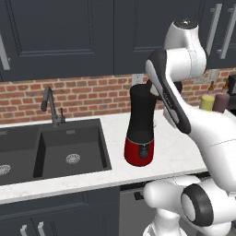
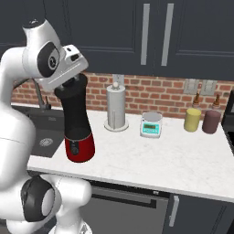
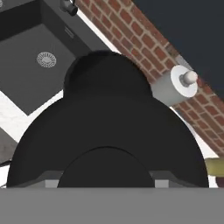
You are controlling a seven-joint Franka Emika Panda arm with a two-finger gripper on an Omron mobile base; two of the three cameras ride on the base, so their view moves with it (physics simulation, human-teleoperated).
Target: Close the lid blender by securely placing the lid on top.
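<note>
The desk carries the sink at left, then the blender, a paper-towel roll, a scale and two canisters. The closed pincer sits at the jar top, gripping the lid. No writing is legible.

white marbled counter under brick backsplash, black sink set in at left, blender upright near sink, paper towel holder behind, white scale, yellow canister just beside maroon canister at far right
</note>
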